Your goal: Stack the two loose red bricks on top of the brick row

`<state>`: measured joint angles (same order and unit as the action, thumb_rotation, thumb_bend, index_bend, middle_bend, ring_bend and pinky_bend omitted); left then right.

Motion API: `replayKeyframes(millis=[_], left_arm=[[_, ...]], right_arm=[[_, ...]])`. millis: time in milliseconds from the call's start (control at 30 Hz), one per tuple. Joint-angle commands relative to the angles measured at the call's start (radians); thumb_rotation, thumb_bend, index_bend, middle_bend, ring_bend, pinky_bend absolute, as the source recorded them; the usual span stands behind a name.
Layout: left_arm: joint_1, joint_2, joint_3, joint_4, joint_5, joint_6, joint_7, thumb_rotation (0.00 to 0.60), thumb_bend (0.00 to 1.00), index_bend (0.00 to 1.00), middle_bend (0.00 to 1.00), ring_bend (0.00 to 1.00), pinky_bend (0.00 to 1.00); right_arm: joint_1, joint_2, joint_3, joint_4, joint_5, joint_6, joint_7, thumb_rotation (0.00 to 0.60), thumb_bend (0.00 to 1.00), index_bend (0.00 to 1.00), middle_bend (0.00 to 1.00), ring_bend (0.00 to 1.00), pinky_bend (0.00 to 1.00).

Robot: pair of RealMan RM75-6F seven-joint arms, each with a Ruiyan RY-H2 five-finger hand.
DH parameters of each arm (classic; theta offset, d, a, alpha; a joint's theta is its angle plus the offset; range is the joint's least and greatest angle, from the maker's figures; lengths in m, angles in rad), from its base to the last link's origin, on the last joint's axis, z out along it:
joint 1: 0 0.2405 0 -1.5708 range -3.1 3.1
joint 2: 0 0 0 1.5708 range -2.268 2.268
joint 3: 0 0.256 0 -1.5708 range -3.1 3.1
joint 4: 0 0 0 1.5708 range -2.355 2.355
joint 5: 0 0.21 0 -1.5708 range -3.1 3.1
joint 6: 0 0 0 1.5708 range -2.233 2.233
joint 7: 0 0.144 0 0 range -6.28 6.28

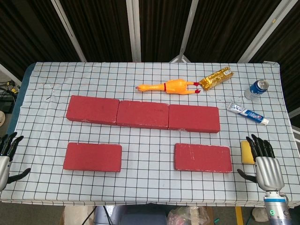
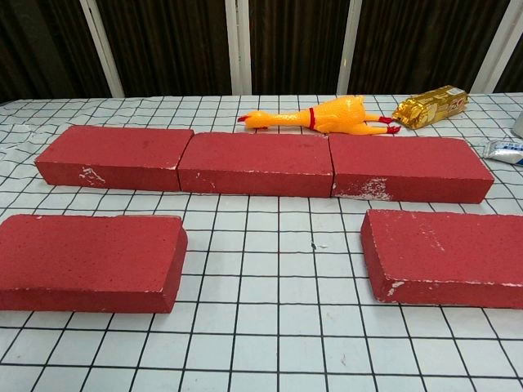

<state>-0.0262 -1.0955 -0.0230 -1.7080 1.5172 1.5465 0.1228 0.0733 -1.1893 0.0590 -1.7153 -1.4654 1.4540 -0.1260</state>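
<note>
Bricks both lie unstacked, left loose brick (image 1: pixel 92 157) at lower left and right loose brick (image 1: pixel 203 157) at lower right, below the brick row (image 1: pixel 143 114); left hand (image 1: pixel 6 157) and right hand (image 1: pixel 265 165) rest with fingers spread, holding nothing.

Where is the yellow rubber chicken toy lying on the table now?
The yellow rubber chicken toy lies at the far side of the table, just behind the row of three red bricks and left of the gold foil packet.
</note>
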Motion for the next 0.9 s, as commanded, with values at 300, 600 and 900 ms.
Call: replayKeyframes(millis=[300,600,900], left_arm=[[0.000,-0.002,0.006,-0.006,0.012,-0.001,0.009,0.600,0.00,0.12,0.03,0.00,0.02],[-0.014,-0.009,0.005,-0.002,-0.008,-0.036,0.024,0.600,0.00,0.12,0.03,0.00,0.02],[-0.017,-0.010,0.005,-0.007,-0.018,-0.046,0.030,0.600,0.00,0.12,0.03,0.00,0.02]], right_arm=[[0.010,0.021,-0.023,-0.014,0.000,-0.042,-0.028,0.600,0.16,0.05,0.00,0.00,0.00],[0.056,0.076,-0.069,-0.069,-0.003,-0.171,-0.068,0.600,0.16,0.03,0.00,0.00,0.00],[0.128,0.105,-0.050,-0.195,0.103,-0.288,-0.217,0.600,0.16,0.03,0.00,0.00,0.00]])
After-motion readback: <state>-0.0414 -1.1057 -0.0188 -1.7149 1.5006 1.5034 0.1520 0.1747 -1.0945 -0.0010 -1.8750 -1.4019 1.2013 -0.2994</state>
